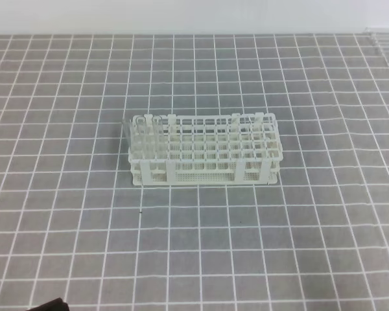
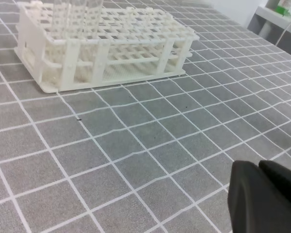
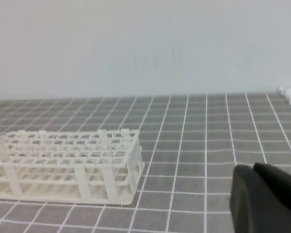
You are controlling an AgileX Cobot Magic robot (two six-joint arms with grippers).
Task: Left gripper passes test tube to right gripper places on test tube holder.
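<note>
The white test tube holder stands in the middle of the grey gridded mat. Clear test tubes stand upright in its left end, faint against the mat. In the left wrist view the holder lies far ahead at upper left, with the tubes cut off by the top edge. My left gripper shows as two black fingers pressed together at lower right, holding nothing. The right wrist view has the holder at left, and my right gripper shut and empty at lower right.
A dark tip pokes in at the exterior view's bottom left corner. A pale wall runs behind the mat. A white shelf with items sits past the mat's far corner. A small dark speck lies before the holder.
</note>
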